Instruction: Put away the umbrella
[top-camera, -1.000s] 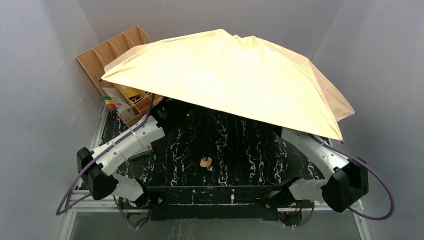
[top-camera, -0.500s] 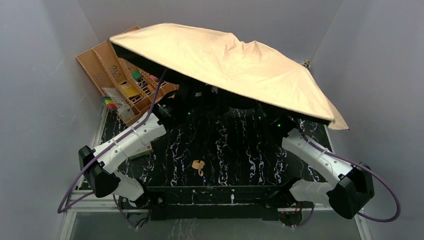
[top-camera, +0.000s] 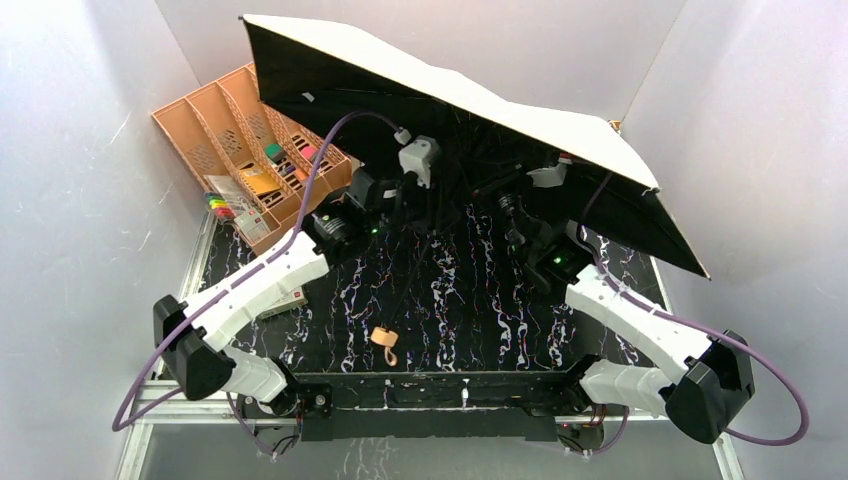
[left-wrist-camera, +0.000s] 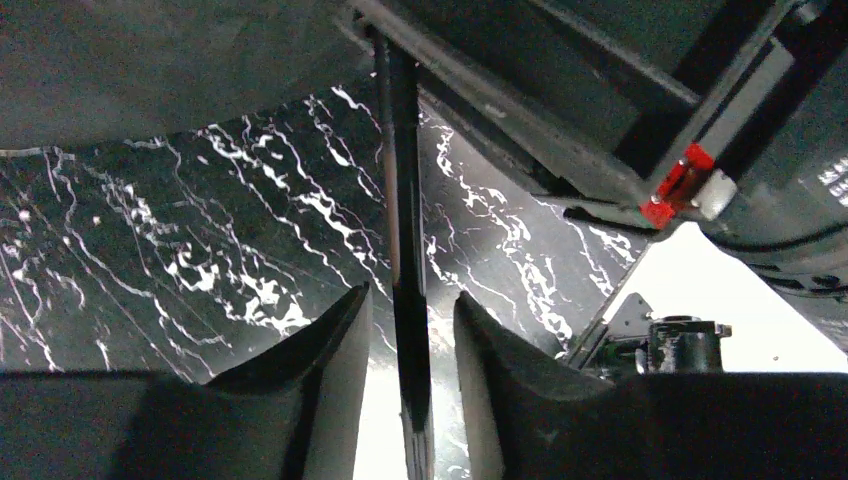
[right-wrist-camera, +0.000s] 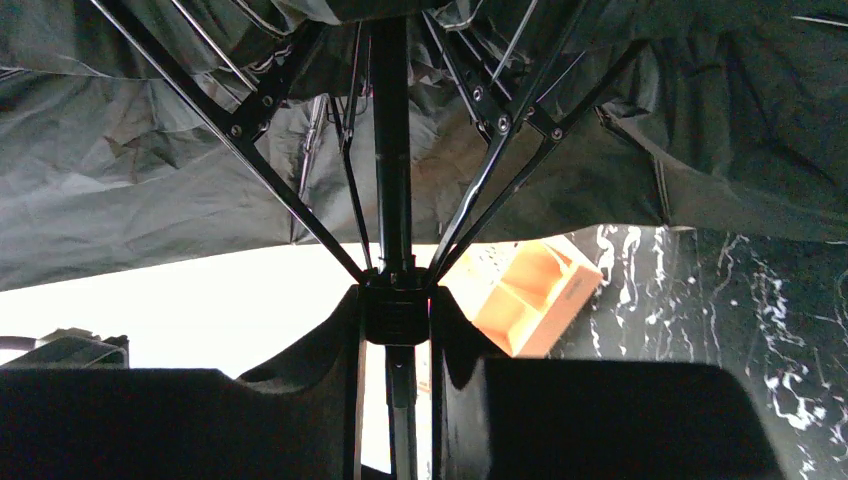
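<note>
Umbrella (top-camera: 470, 90) count: one, open and tilted over the back of the tabletop (top-camera: 470, 290). You should find it light, with limp cloth (right-wrist-camera: 120, 200) and springy ribs (right-wrist-camera: 290, 200), so grip the stiff shaft (left-wrist-camera: 400, 150). Your left end effector (left-wrist-camera: 410, 300) straddles that shaft, slightly parted; your right end effector (right-wrist-camera: 395, 300) clamps the runner (right-wrist-camera: 395, 318). One tray (top-camera: 215, 115), two end effectors.

Peach tray (top-camera: 215, 118), black marbled table (top-camera: 470, 300)
</note>
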